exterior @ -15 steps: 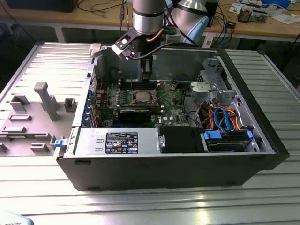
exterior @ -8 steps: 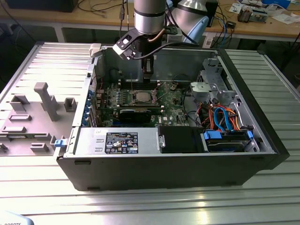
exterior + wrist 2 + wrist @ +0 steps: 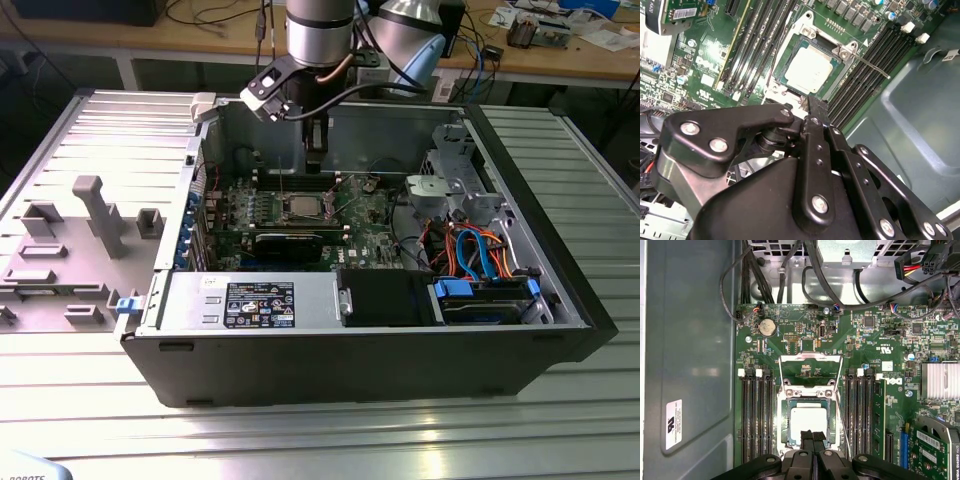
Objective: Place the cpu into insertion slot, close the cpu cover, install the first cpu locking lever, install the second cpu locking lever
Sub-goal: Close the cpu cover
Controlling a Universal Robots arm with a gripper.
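A wide metal table (image 3: pixel 560 430) holds a big black computer case (image 3: pixel 350 365), which lies on its side with the lid off. On the exterior view's left, grey blocky shapes (image 3: pixel 95 210) sit on the table beside the case. The silver robot arm (image 3: pixel 318 30) reaches down from above into the open case.

A large green board (image 3: pixel 880 340) lies flat at the bottom of the case. Long black rows (image 3: pixel 756 415) run along both sides of the board's middle. A round silver battery (image 3: pixel 767 327) sits farther up the board.

The claw (image 3: pixel 812 436) hangs over the middle of the board. Its two black fingers (image 3: pixel 806 436) are pressed together, with nothing between them. In the first wrist view, the tips sit over the near edge of the chip. Whether they touch it cannot be told.

The cpu cover (image 3: pixel 810 357) is open. It stands up at the far side of the insertion slot (image 3: pixel 808 394), between the black rows.

The cpu (image 3: pixel 807 421) already lies flat inside the slot, silver side up. It shows in the second wrist view (image 3: pixel 810 70) and in the exterior view (image 3: pixel 300 207) too.

A thin metal rod (image 3: pixel 872 66) sticks out from one corner of the slot and crosses over the black rows.
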